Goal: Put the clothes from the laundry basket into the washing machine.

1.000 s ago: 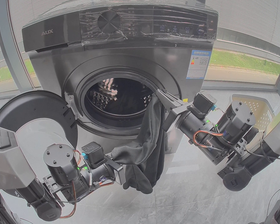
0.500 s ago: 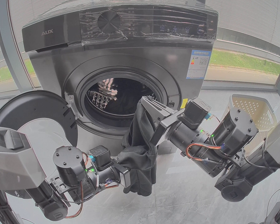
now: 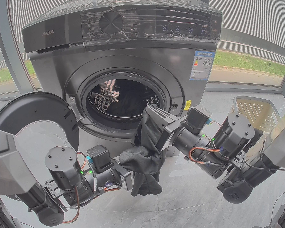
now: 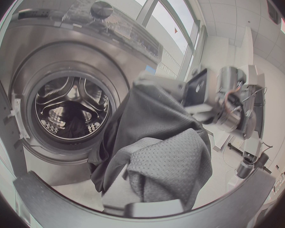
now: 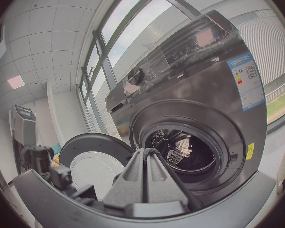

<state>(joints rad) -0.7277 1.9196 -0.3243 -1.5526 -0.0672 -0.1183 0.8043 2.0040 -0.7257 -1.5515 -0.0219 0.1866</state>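
Note:
A dark grey garment (image 3: 146, 152) hangs between both grippers in front of the washing machine (image 3: 123, 64). My right gripper (image 3: 148, 110) is shut on its upper edge, just below the right rim of the open drum (image 3: 123, 98). My left gripper (image 3: 133, 171) is shut on a lower fold, nearer the floor. In the left wrist view the garment (image 4: 155, 143) drapes over my fingers, with the drum (image 4: 71, 108) behind. In the right wrist view my shut fingers (image 5: 147, 171) pinch a strip of cloth before the drum (image 5: 183, 152). Dark cloth lies inside the drum.
The round door (image 3: 34, 117) stands swung open at the left. A cream laundry basket (image 3: 259, 111) stands at the right behind my right arm. Pale tiled floor (image 3: 186, 200) lies below the garment. Windows surround the machine.
My right gripper carried the garment's top leftward across the drum rim, then dropped slightly. My left gripper stayed low on the fold, shifting a little, and the cloth bunched between them.

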